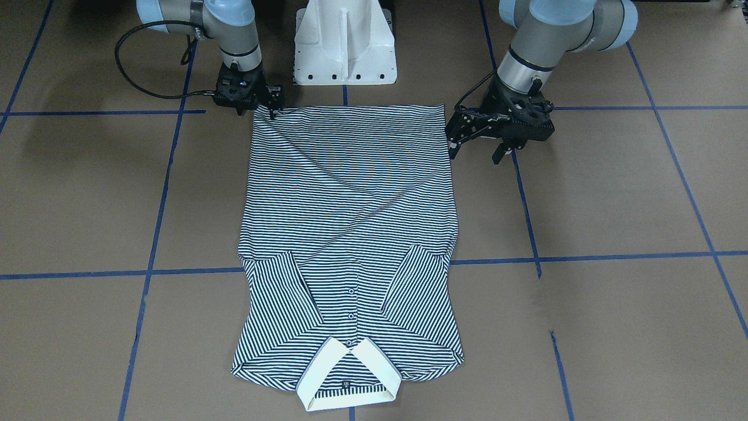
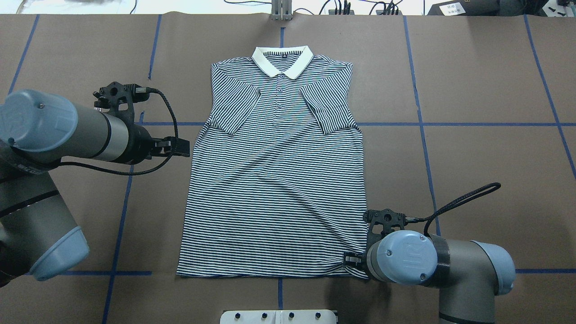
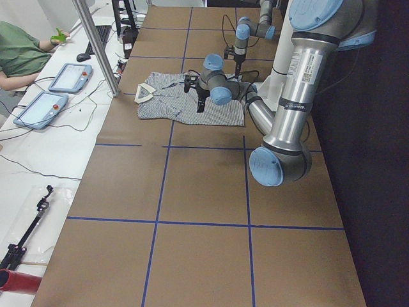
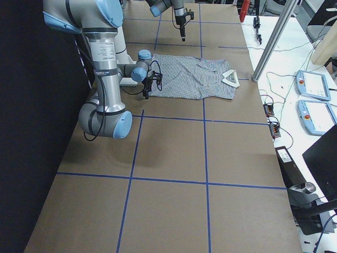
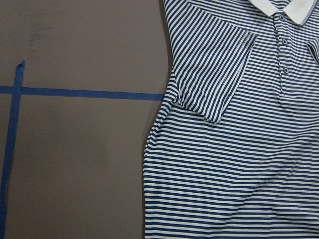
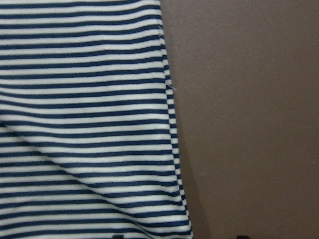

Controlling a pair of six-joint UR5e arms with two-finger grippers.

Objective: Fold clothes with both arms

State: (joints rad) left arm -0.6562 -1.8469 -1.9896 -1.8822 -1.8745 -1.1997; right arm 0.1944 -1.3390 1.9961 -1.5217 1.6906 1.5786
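Since both sleeves (image 2: 234,105) already lie turned in over the chest, w/ the polo shirt (image 2: 274,189) flat and front-up mid-table (image 2: 472,157), collar (image 2: 282,63) at the far side and hem (image 2: 270,270) toward the robot, I judge the side folds done and the lengthwise fold, hem up toward collar, not yet begun. R gripper (image 1: 272,108) sits at the hem corner on the robot's right. Its wrist view shows two small dark tips apart at the bottom edge, one over stripes and one over bare table, so the fingers read as spread astride the side edge, not clamped, tho that's a thin cue. A diagonal crease (image 1: 327,169) runs from that corner across the torso. L gripper (image 1: 474,153) hovers w/ fingers apart just beside the opposite side edge, off the cloth, so that corner is ungrasped. Room: brown surface w/ only blue tape lines (image 2: 450,124) flanks both side edges, so approach from either side looks open. The pedestal base (image 1: 345,47) stands close behind the hem, and the collar lies near the table's far edge, so I'd expect less slack fore and aft.
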